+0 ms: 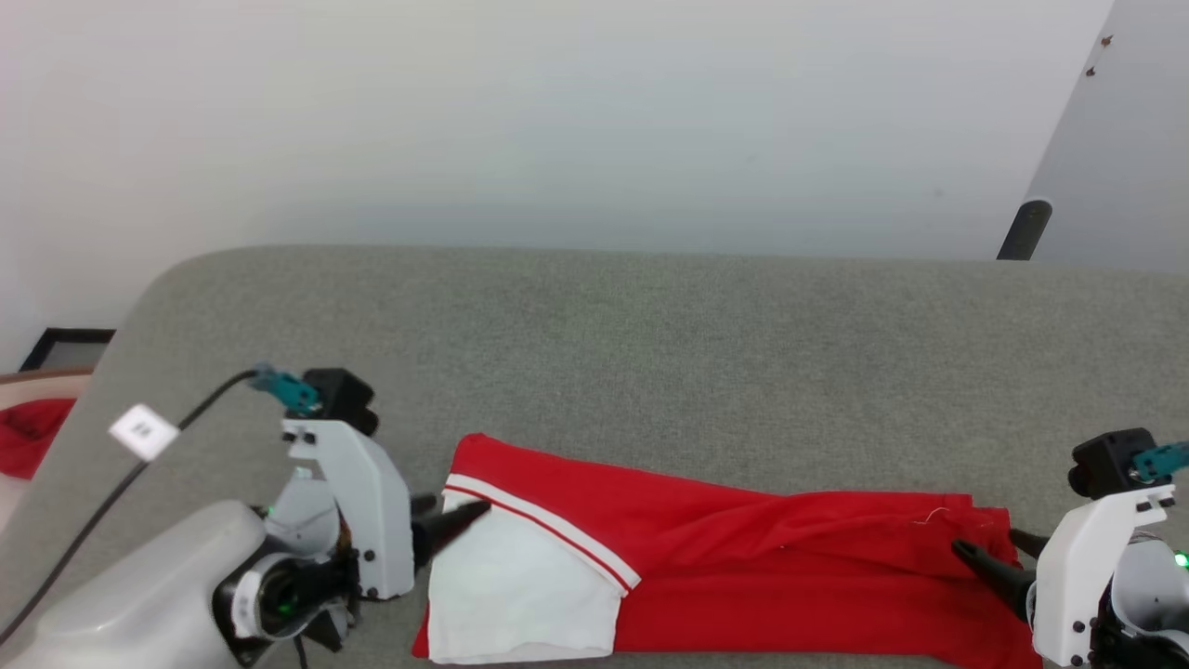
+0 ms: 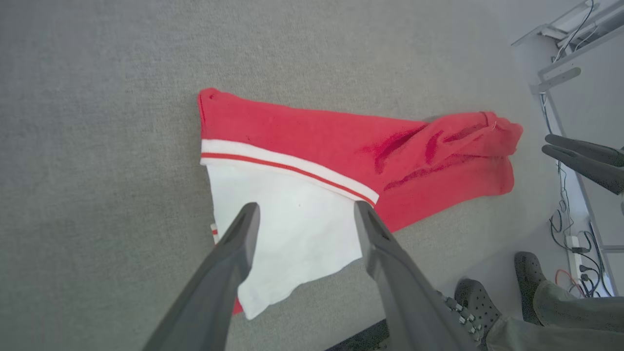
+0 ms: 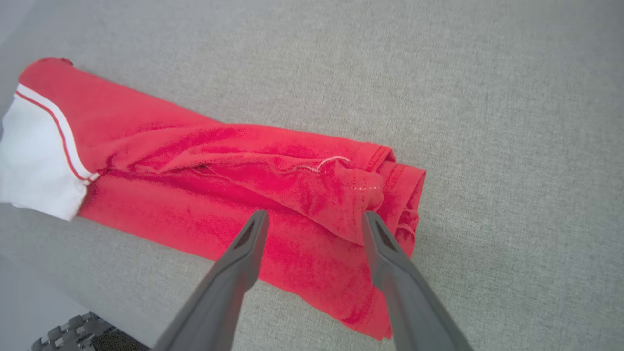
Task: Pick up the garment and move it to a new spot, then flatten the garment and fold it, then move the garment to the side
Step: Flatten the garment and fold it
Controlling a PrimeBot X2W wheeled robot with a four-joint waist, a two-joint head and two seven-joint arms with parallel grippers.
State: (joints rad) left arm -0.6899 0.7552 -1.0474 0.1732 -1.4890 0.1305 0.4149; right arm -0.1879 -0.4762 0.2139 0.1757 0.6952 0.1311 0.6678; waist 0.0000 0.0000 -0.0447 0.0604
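Note:
The garment (image 1: 743,548) is a red shirt with a white sleeve (image 1: 520,585), lying in a long folded strip on the grey table (image 1: 650,353) near its front edge. My left gripper (image 1: 455,516) is open at the sleeve end. In the left wrist view the left gripper (image 2: 305,209) hovers over the white sleeve (image 2: 292,229) with nothing between its fingers. My right gripper (image 1: 985,542) is open at the opposite, hemmed end. In the right wrist view the right gripper (image 3: 314,214) straddles the bunched red hem (image 3: 360,190) without closing on it.
A small red cloth (image 1: 28,432) lies off the table at the far left. A person's dark shoes (image 2: 480,302) stand on the floor by the table's front edge. A white tag (image 1: 142,430) and a black cable (image 1: 93,520) run along the left arm.

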